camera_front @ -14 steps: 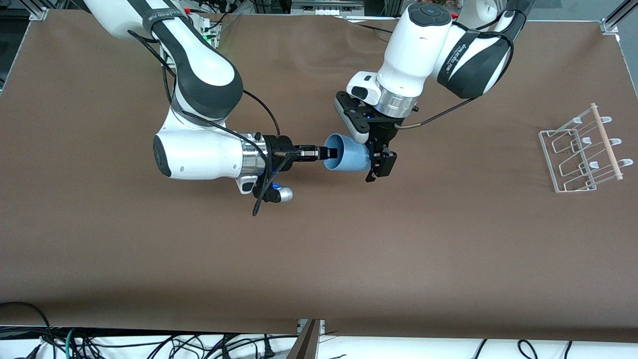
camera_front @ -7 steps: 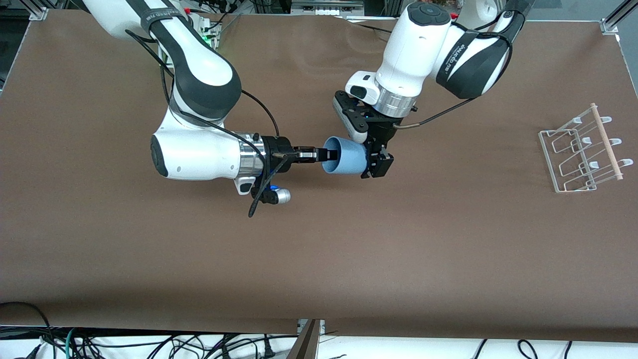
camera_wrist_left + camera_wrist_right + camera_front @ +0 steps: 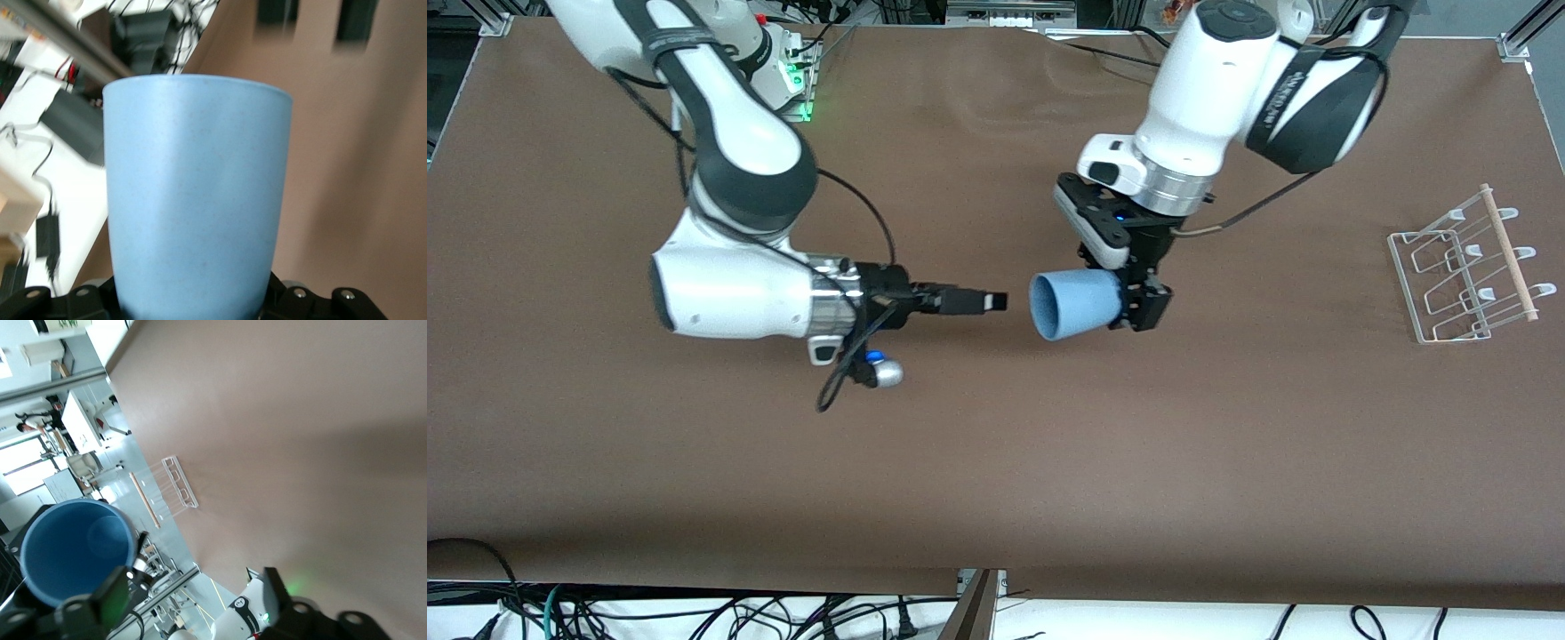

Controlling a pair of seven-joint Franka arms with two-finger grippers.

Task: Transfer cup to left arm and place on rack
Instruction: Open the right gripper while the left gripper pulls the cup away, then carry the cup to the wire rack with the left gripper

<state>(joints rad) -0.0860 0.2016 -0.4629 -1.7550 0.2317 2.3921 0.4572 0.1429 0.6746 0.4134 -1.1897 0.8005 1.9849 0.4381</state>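
Currently, status by item:
Cup [image 3: 1074, 302]: light-blue tumbler, lying sideways in the air over the middle of the table [image 3: 996, 462]; its open mouth faces the right gripper.
Cup contents: the interior shows bare in the right wrist view [image 3: 77, 550]; nothing is in it.
Left gripper [image 3: 1138, 307]: clenched on the base end of the cup; in the left wrist view the cup wall [image 3: 197, 200] rises from between the black finger mounts.
Right gripper [image 3: 996, 301]: over the table, level with the cup mouth and apart from it, with a visible gap between; fingertips are wide apart, holding nothing.
Rack [image 3: 1467, 271]: clear wire rack with a pale wooden rod along one side, standing at the left arm's end of the table, well apart from the cup; no item hangs on its pegs.
Rack edge position: close to the table's end edge, with a strip of brown surface between.
Open room: bare brown table surface lies between the left gripper and the rack, and across the whole band nearer the front camera.
Table edges: cables [image 3: 694, 613] hang below the edge nearest the front camera.
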